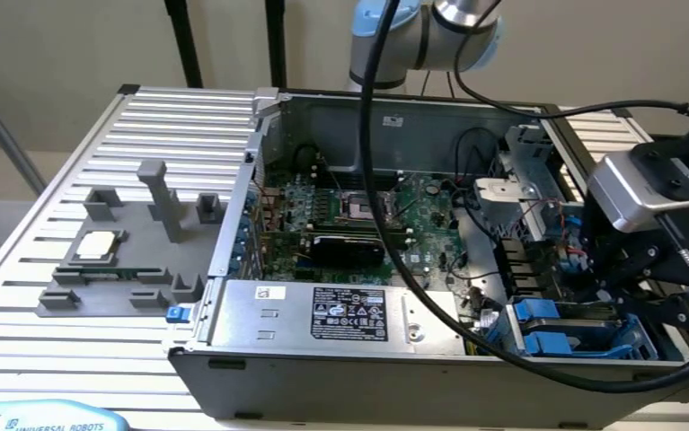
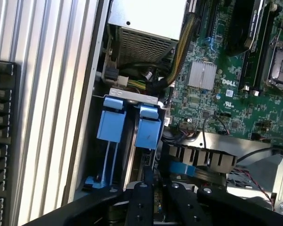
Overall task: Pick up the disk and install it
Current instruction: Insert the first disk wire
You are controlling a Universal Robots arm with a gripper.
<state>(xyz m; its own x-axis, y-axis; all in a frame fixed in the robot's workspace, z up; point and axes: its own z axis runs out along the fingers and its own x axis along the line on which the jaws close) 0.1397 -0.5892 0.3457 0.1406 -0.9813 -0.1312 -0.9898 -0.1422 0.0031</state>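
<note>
Blue plastic marks the disk: in the wrist view we see its bracket tab standing in the drive bay, with a second blue tab alongside it, nearer the case wall. Between the two tabs a narrow grey edge runs down into the bay. We cannot tell whether the disk is fully seated. In the exterior view the disk sits at the near corner of the open computer case, on the exterior view's right, just beside the power supply, the large silver box with the black label. The black claw hangs directly over the bay. In the wrist view the claw is close above the end of the disk; contact is not resolvable, and the claw is nearly closed. A green motherboard covers the case floor beyond the bay. A bundle of yellow and black wires leaves the power supply beside it. The case rests on a slatted aluminium tabletop. On the exterior view's left, well apart from the case, a grey fixture carries a small square silver chip. The arm stands above the far wall of the case, with a black cable draped across the open interior.
</note>
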